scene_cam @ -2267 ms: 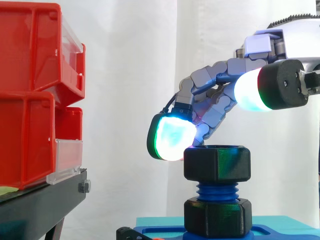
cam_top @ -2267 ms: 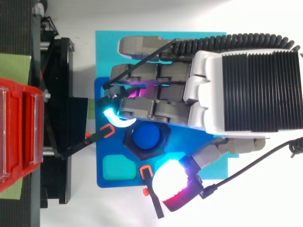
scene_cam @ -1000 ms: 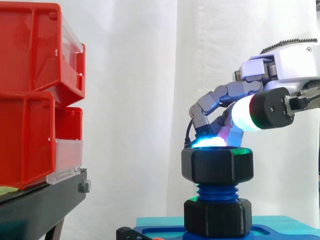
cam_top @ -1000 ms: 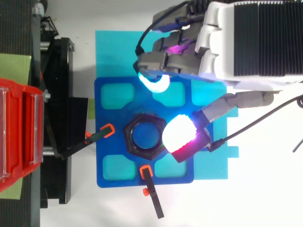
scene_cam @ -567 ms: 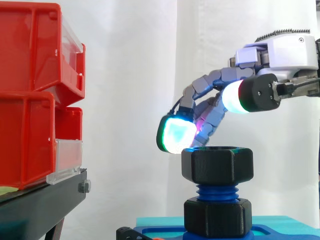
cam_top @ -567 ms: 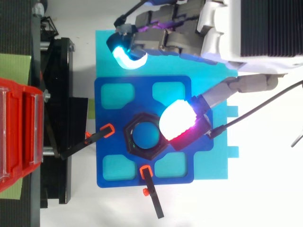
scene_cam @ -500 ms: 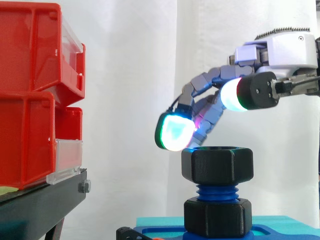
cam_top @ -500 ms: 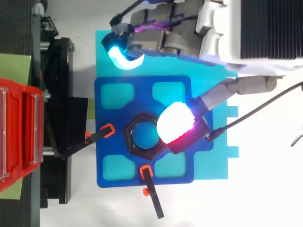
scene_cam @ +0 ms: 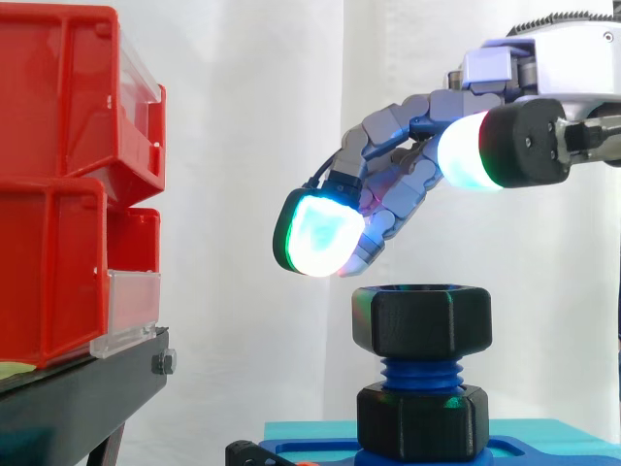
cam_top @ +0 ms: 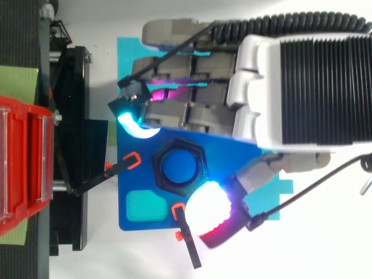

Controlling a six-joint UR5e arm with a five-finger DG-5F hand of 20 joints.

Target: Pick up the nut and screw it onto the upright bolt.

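Observation:
The black hex nut point(scene_cam: 421, 320) sits on top of the upright blue bolt point(scene_cam: 419, 374), with a few threads showing below it and a second black nut point(scene_cam: 421, 423) at the bolt's foot. From above, the bolt's blue end point(cam_top: 178, 165) shows inside the nut's ring point(cam_top: 158, 170). My hand point(cam_top: 302, 81) hovers just above the nut without touching it. It is open, its fingers spread and loosely bent. One glowing fingertip point(scene_cam: 315, 238) hangs past the nut's left side, and the thumb pad point(cam_top: 206, 213) lies on the opposite side.
The bolt stands on a blue plate point(cam_top: 125, 180) over a teal mat point(cam_top: 125, 46). Two orange-tipped black clamps point(cam_top: 131, 160) point(cam_top: 180, 212) point at the nut. Red bins point(scene_cam: 58, 175) on a black stand point(cam_top: 72, 116) are at the left.
The hand swung back from the mat's far edge to above the nut and rose slightly. Its thumb moved from over the nut's right rim to the near side. The nut stayed on the bolt.

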